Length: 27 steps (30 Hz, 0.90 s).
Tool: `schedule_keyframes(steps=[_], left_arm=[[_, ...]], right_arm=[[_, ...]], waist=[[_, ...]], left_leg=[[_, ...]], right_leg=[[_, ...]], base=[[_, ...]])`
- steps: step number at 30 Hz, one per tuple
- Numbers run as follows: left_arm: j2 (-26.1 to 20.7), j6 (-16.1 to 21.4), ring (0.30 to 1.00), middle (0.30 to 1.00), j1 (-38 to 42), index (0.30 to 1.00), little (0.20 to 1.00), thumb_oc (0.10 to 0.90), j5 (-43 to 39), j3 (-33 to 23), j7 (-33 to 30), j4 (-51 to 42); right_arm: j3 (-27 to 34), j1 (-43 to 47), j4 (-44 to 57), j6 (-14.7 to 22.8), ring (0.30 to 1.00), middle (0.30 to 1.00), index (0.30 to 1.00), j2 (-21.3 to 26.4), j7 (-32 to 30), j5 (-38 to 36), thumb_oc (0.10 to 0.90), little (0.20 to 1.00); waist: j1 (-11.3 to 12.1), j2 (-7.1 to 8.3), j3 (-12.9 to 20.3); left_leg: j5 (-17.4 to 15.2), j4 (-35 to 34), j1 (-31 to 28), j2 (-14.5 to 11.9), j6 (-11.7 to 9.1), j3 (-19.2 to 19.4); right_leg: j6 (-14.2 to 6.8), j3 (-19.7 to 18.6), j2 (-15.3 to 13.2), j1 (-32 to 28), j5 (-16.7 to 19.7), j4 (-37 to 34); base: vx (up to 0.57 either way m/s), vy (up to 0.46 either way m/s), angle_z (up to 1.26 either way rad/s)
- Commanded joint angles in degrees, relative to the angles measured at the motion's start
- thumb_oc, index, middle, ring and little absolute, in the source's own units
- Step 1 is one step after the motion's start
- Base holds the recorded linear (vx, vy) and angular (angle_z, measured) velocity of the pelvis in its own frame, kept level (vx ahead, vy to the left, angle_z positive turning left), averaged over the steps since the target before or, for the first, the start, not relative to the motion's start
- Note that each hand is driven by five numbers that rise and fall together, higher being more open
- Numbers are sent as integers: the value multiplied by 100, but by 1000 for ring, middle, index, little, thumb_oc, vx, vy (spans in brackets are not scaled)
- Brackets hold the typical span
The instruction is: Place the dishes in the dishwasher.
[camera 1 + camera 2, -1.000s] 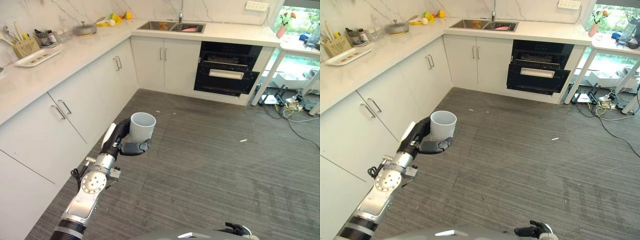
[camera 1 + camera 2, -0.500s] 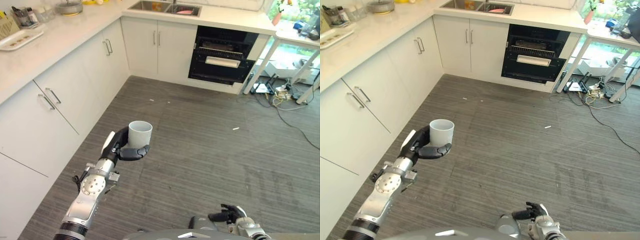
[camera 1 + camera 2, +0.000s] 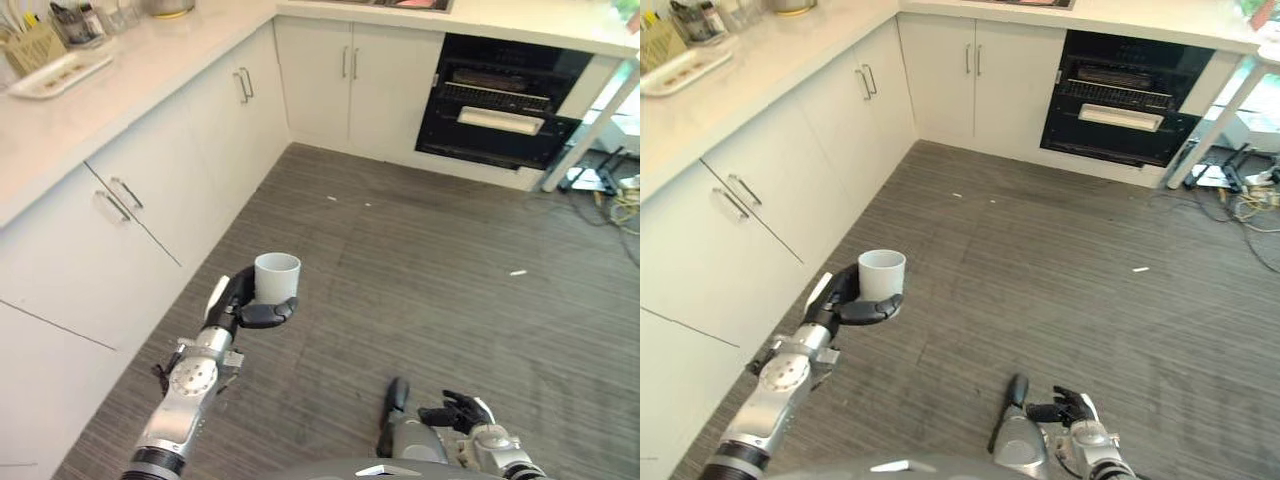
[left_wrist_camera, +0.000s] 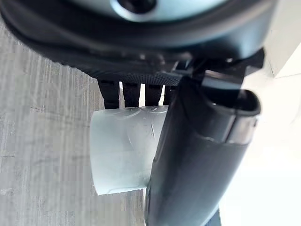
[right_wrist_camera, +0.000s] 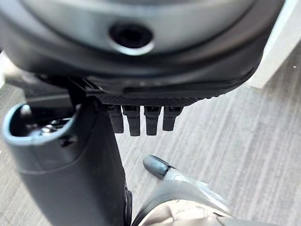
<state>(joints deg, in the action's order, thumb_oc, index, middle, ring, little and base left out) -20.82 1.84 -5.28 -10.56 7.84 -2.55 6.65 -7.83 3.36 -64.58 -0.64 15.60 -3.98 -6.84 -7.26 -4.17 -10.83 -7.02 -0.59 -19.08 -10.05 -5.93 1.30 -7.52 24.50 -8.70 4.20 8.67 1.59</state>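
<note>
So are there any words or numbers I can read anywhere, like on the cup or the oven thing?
No readable text anywhere.
Cup in the left hand: plain white, no print.
Open dishwasher: no label that can be read.
Cabinets: blank fronts.
Items on the counter: too small to read any print.
Right hand, low and empty: no markings.

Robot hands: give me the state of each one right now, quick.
Left robot hand: shut on the white cup, held upright above the floor.
Right robot hand: holds nothing, fingers relaxed, open, low by the robot's side.
</note>
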Motion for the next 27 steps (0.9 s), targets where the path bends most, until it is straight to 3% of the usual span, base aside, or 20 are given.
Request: schedule_keyframes(steps=[1, 2, 4, 5, 7, 9, 11, 12, 13, 14, 17, 19, 22, 23, 24, 25, 26, 27], left_arm=[[-594, 681, 300, 300, 231, 300, 300, 400, 6, -313, -73, -998], [-641, 687, 300, 300, 192, 300, 300, 400, -11, -335, -69, -1005], [-720, 667, 300, 300, 201, 300, 300, 400, -97, -423, -113, -1061], [-727, 659, 300, 300, 224, 300, 300, 400, -148, -437, -160, -1062], [-687, 662, 300, 300, 246, 300, 300, 400, -197, -444, -249, -1056], [-658, 664, 300, 300, 201, 300, 300, 400, -209, -428, -223, -1065], [-683, 666, 300, 300, 111, 300, 300, 400, -161, -438, -197, -1088], [-707, 665, 300, 300, 75, 300, 300, 400, -125, -458, -196, -1093], [-705, 665, 300, 300, 71, 300, 300, 400, -124, -458, -196, -1095], [-704, 669, 300, 300, -10, 300, 300, 400, -83, -541, -218, -1078], [-730, 667, 300, 300, -57, 300, 300, 400, 15, -587, -253, -1048], [-729, 661, 300, 300, -209, 300, 300, 400, 27, -704, -205, -1106], [-734, 647, 300, 300, -306, 300, 300, 400, 61, -789, -218, -1124], [-765, 597, 300, 300, -306, 300, 300, 400, 61, -784, -236, -1070], [-768, 598, 300, 300, -300, 300, 300, 400, 60, -783, -236, -1069], [-890, 577, 300, 300, -264, 300, 300, 400, 150, -792, -235, -1015], [-890, 577, 300, 300, -264, 300, 300, 400, 150, -792, -235, -1015], [-932, 576, 300, 300, -212, 300, 300, 400, 150, -755, -222, -1014]], right_arm=[[-295, -59, -189, 152, 900, 900, 900, -174, 13, 20, 800, 900], [-383, -71, -149, 169, 900, 900, 900, -157, 19, 40, 800, 900], [-434, 1, -29, 173, 900, 900, 900, -64, -17, 29, 800, 900], [-415, 47, 0, 173, 900, 900, 900, -26, -59, 2, 800, 900], [-360, 131, -13, 169, 900, 900, 900, 37, -153, -79, 800, 900], [-354, 135, -30, 187, 900, 900, 900, 35, -162, -136, 800, 900], [-379, 125, -12, 230, 900, 900, 900, 45, -147, -104, 800, 900], [-397, 124, -13, 241, 900, 900, 900, 35, -133, -83, 800, 900], [-398, 122, -14, 242, 900, 900, 900, 37, -133, -82, 800, 900], [-441, 160, -79, 277, 900, 900, 900, 13, -152, -67, 800, 900], [-420, 233, -164, 316, 900, 900, 900, -18, -208, -105, 800, 900], [-408, 207, -163, 330, 900, 900, 900, -68, -177, -140, 800, 900], [-392, 158, -152, 323, 900, 900, 900, -131, -143, -139, 800, 900], [-301, 167, -153, 301, 900, 900, 900, -192, -124, -231, 800, 900], [-298, 170, -152, 300, 900, 900, 900, -194, -124, -231, 800, 900], [-166, 150, -135, 315, 900, 900, 900, -275, -111, -355, 800, 900], [-166, 150, -135, 315, 900, 900, 900, -275, -111, -355, 800, 900], [-131, 139, -92, 325, 900, 900, 900, -300, -96, -408, 800, 900]], waist=[[124, 365, 486], [164, 342, 489], [262, 498, 345], [320, 576, 265], [458, 701, 119], [606, 691, 67], [758, 718, 51], [824, 686, 42], [826, 704, 46], [988, 595, 23], [1089, 498, -8], [1109, 391, 110], [1147, 354, 236], [1147, 436, 310], [1177, 430, 322], [1127, 484, 376], [1127, 484, 376], [1066, 490, 359]], left_leg=[[-31, 1124, 20, 596, -108, 583], [285, 1727, 265, 446, -261, 662], [1080, 3314, 1078, 446, -514, 600], [1206, 3934, 1381, 419, -560, 672], [980, 4324, 1912, 114, -375, 1092], [639, 3908, 2346, -66, -205, 1326], [334, 2991, 2750, 29, 27, 1263], [473, 2242, 2863, -3, 31, 1207], [512, 2157, 2818, 25, 30, 1224], [1153, 781, 2967, 2, -101, 1018], [1653, -256, 3292, -266, -248, 924], [1753, -373, 3227, -450, -291, 1269], [2006, -303, 3148, -411, -291, 1252], [2018, -248, 3010, -278, -171, 1342], [2031, -253, 3022, -291, -160, 1370], [1805, -191, 2818, -152, 25, 1494], [1805, -191, 2818, -152, 25, 1494], [1685, -116, 2747, -69, 136, 1524]], right_leg=[[-23, 283, -40, 188, -230, -86], [107, 314, 128, -7, -387, -164], [349, 325, 185, -295, -586, -281], [424, 322, 174, -423, -669, -326], [508, 305, 220, -714, -864, -447], [464, 185, 315, -1013, -983, -587], [330, -25, 278, -1152, -1058, -633], [257, -94, 299, -1221, -1110, -655], [254, -98, 279, -1223, -1111, -653], [179, -252, 402, -1450, -1304, -659], [100, -469, 482, -1673, -1519, -659], [31, -617, 557, -1818, -1629, -659], [5, -748, 530, -1997, -1704, -659], [-34, -858, 350, -2002, -1702, -169], [-37, -888, 347, -1959, -1697, -142], [-258, -907, 80, -1648, -1604, 888], [-258, -907, 80, -1648, -1604, 888], [-396, -940, -51, -1387, -1369, 1508]], base=[[368, -210, 47], [456, -296, 7], [255, -267, -36], [246, -245, -65], [300, -156, -41], [377, 21, -10], [384, 164, -42], [248, 140, -65], [441, 209, -63], [445, 206, -53], [470, 213, -41], [361, 210, -97], [306, 210, -88], [393, 289, -137], [467, 421, -91], [225, 233, -43], [318, 328, -46], [154, 230, 6]])
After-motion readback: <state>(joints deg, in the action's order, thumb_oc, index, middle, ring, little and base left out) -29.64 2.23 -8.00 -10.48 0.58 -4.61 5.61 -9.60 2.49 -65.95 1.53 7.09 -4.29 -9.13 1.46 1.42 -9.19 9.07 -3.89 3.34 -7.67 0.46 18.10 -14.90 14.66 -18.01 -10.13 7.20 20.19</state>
